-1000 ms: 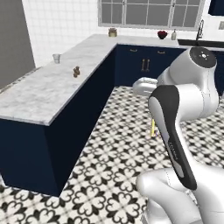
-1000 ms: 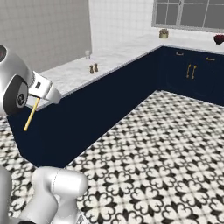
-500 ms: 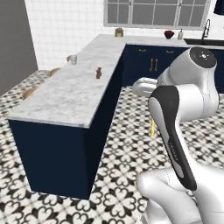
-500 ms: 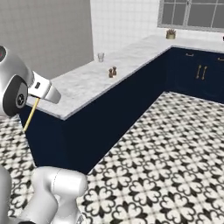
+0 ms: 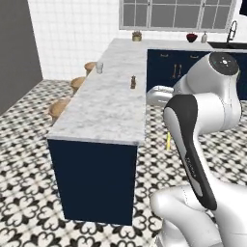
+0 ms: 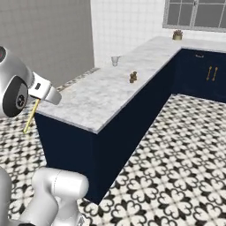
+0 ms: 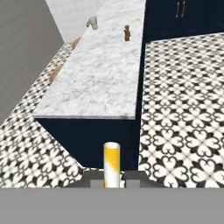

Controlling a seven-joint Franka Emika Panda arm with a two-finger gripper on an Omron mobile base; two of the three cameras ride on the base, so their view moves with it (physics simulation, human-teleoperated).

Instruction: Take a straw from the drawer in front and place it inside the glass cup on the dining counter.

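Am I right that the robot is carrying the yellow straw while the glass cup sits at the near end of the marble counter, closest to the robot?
Not quite. The gripper does hold the straw, but the glass cup stands about midway along the dining counter, near the stool-side edge, as the left base view shows.

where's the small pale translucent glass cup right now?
The small pale translucent glass cup stands upright on the long white-grey marble dining counter, near its far stool-side edge, beyond the small brown shaker; the hand view has it top left.
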